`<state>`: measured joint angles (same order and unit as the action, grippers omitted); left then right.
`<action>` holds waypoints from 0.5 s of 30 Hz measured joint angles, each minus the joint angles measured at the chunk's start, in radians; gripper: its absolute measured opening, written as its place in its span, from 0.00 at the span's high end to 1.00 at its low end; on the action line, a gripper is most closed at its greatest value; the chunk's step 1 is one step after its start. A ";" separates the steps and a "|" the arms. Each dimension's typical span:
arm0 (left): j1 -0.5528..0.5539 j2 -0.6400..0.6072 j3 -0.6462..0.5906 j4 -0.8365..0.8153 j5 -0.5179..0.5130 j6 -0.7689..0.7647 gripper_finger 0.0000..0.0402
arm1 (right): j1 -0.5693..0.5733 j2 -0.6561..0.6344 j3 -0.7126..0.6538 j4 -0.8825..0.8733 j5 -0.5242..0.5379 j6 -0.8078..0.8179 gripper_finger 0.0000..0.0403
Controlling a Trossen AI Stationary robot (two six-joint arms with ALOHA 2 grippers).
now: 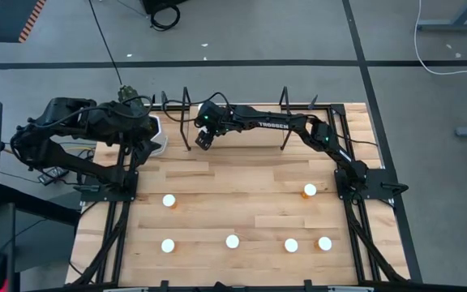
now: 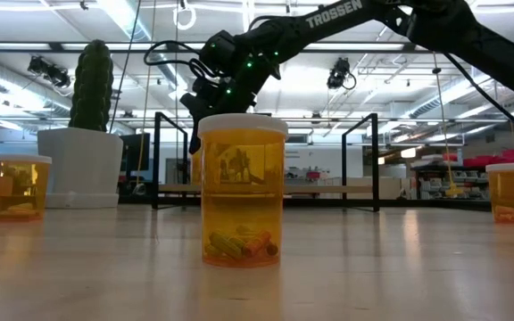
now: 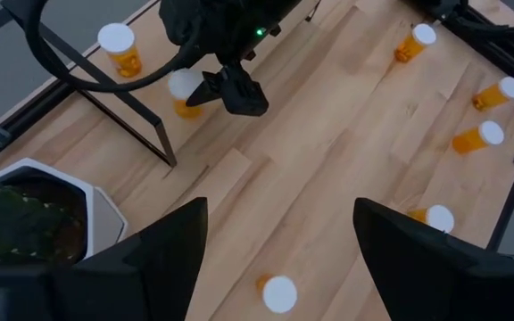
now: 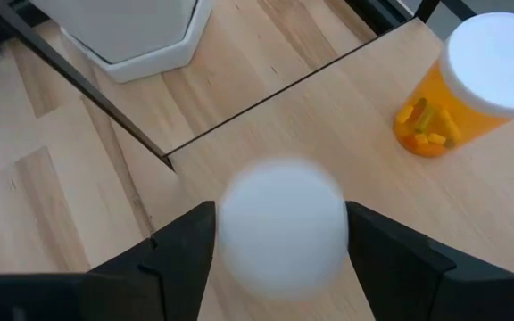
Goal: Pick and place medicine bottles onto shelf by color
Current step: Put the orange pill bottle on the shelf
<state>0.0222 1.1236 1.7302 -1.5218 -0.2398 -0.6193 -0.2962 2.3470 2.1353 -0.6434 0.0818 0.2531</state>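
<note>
My right gripper reaches over the shelf at the back of the table. Its fingers press on both sides of the white cap of a medicine bottle. A second medicine bottle stands on the shelf board just beside it. Both show in the left wrist view, the held bottle and its neighbour. Several more orange bottles stand on the table, among them one in front of the low camera and others toward the front. My left gripper hovers open and empty by the pot.
A white hexagonal pot with a cactus stands left of the shelf, close to the left arm. Black wire uprights frame the shelf ends. A black frame runs around the table's edges.
</note>
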 joint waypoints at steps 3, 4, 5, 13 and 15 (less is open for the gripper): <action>0.000 0.000 0.000 -0.005 0.000 0.001 0.28 | 0.000 0.000 0.000 0.000 0.000 0.002 0.36; 0.000 0.000 0.000 -0.005 0.000 0.001 0.28 | 0.000 0.000 0.000 0.000 0.000 0.002 0.36; 0.000 0.000 0.000 -0.005 0.000 0.001 0.28 | 0.000 0.000 0.000 0.000 0.000 0.002 0.36; 0.000 0.000 0.000 -0.005 0.000 0.002 0.28 | -0.002 -0.010 0.000 -0.015 0.001 -0.001 0.36; 0.000 0.000 0.000 -0.005 0.000 0.003 0.28 | -0.003 -0.028 0.004 -0.022 0.011 -0.008 0.36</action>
<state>0.0223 1.1236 1.7302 -1.5272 -0.2398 -0.6165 -0.2989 2.3187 2.1392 -0.6652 0.0929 0.2446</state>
